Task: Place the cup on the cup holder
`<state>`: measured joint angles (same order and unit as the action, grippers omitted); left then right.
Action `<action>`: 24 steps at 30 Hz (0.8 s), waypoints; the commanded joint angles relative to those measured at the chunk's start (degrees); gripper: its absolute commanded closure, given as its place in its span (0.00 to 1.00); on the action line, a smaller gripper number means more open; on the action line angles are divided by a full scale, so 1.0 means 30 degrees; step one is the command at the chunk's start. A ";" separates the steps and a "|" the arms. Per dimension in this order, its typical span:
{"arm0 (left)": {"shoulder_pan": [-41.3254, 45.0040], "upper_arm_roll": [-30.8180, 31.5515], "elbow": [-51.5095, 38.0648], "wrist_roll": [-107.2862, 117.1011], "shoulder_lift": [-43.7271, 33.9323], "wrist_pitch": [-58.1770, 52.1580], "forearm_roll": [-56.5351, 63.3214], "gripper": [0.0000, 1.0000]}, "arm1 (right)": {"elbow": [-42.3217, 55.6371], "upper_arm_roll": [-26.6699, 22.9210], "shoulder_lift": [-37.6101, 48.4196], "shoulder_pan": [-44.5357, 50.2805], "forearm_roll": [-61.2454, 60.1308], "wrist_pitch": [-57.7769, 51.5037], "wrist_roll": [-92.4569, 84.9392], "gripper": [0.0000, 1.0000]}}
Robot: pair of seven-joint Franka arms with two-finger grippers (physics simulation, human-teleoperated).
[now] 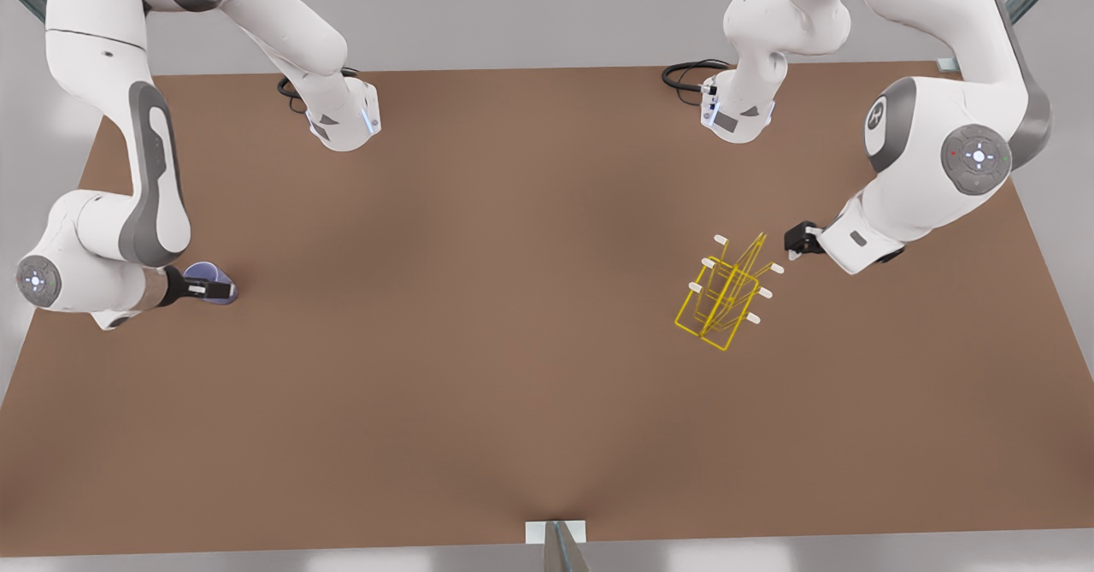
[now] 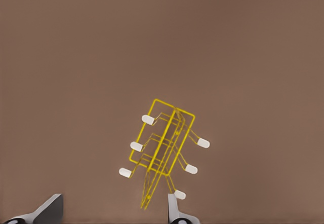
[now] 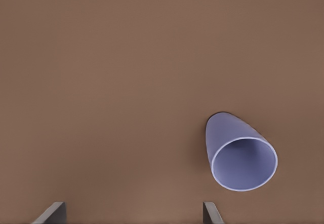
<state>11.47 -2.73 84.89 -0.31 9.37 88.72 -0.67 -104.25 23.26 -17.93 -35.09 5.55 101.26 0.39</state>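
- brown table [image 1: 479, 341] spreads flat across the scene, with pale grey ground past its edges.
- the cup [image 1: 211, 282] sits on the table near the edge at the front view's left; in the right wrist view the cup [image 3: 239, 153] stands with its open rim up, leaning toward the camera, untouched.
- the right gripper [image 1: 190, 286] hovers right at the cup in the front view, partly overlapping it; its two fingertips [image 3: 53, 212] are spread wide, with bare table between them and the cup off to one side of the gap.
- the cup holder [image 1: 725, 292] stands on the table toward the front view's right, well apart from the cup, its yellow wire frame and white-capped prongs upright.
- the left gripper [image 1: 801, 240] hangs just beside the cup holder's top prongs; its fingertips [image 2: 178, 210] are spread apart, holding nothing, with the cup holder [image 2: 164, 148] seen below and beyond them.
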 commanded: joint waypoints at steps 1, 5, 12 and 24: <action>-0.0042 0.0003 0.0063 0.0601 0.0012 -0.0159 0.0137 0.00 | -0.0259 0.0010 -0.0057 -0.0109 0.0552 0.0902 -0.1419 0.00; 0.0045 0.0003 0.0152 0.0836 0.0217 -0.0012 0.0137 0.00 | -0.1783 0.0097 0.0353 -0.0549 0.0319 0.1519 -0.1888 0.00; 0.0104 0.0091 0.0064 0.0895 0.0393 -0.0100 0.0108 0.00 | -0.2838 0.0010 -0.0321 -0.1604 0.0200 0.3951 -0.2562 0.00; 0.0133 0.0091 0.0064 0.0982 0.0510 -0.0012 0.0078 0.00 | -0.4274 -0.0108 -0.1200 -0.2981 0.0699 0.5855 -0.3148 0.00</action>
<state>11.88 -2.46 85.10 1.73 10.92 88.54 -0.51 -117.03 22.86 -21.65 -43.86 7.64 116.27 -5.46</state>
